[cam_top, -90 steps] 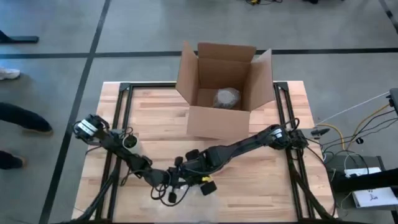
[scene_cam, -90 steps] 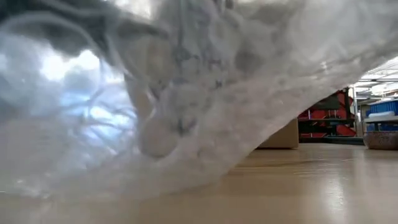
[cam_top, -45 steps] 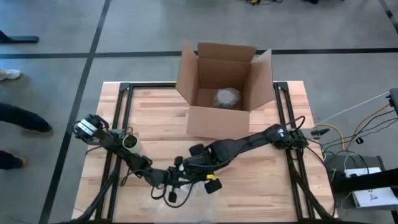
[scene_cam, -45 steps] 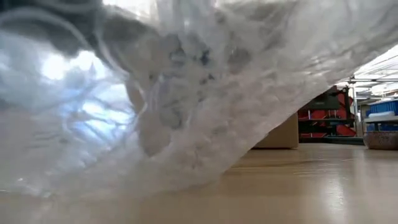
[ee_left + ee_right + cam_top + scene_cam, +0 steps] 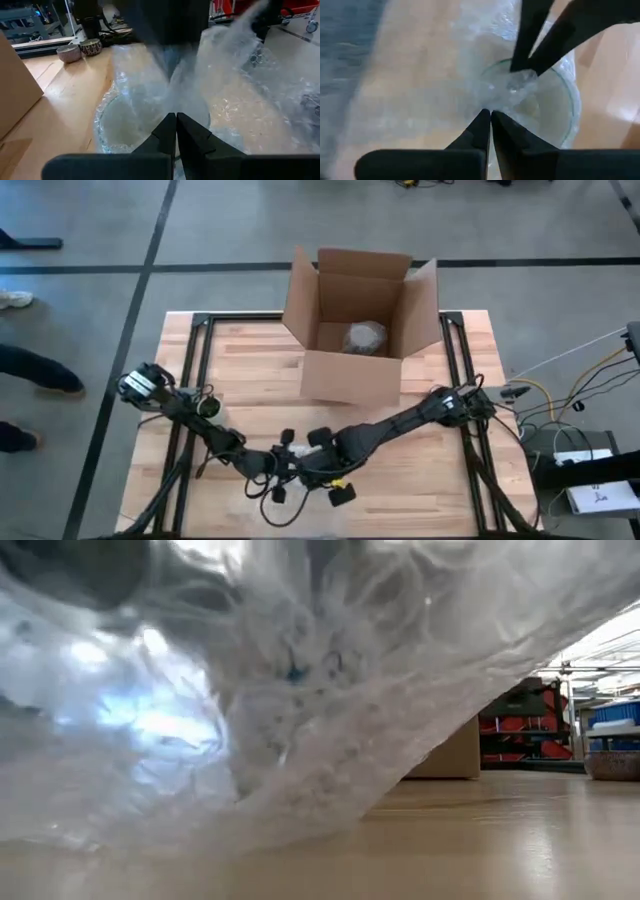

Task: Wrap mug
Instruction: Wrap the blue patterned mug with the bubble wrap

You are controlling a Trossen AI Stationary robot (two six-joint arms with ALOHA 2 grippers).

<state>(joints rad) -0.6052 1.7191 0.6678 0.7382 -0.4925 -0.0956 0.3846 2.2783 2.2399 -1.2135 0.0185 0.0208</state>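
**Basically: both arms met over the mug mouth, wrap pinched between them**

Mug (image 5: 150,117) sat upright on the counter (image 5: 420,480) at the near edge, centre-left, mouth up, with bubble wrap (image 5: 330,720) bunched around and over it. In the high view it was hidden under the two wrists.

Left gripper (image 5: 176,125): fingers pressed together, apparently on a fold of the wrap, tips just above the mug's rim. Mug lay directly ahead of and below those fingers.

Right gripper (image 5: 490,122): fingers likewise pressed together on the film, the mug's round opening just past the tips (the left arm's fingers showed beyond, pointing into the same opening).

Key relation, as I judged it: both sets of tips converged on the mug's open mouth from opposite sides, neither clearly nearer. Next move probably called for tucking the wrap down into the mouth.

Cardboard box (image 5: 360,330) stood open at the far side, well apart, with a wrapped bundle (image 5: 364,338) inside.
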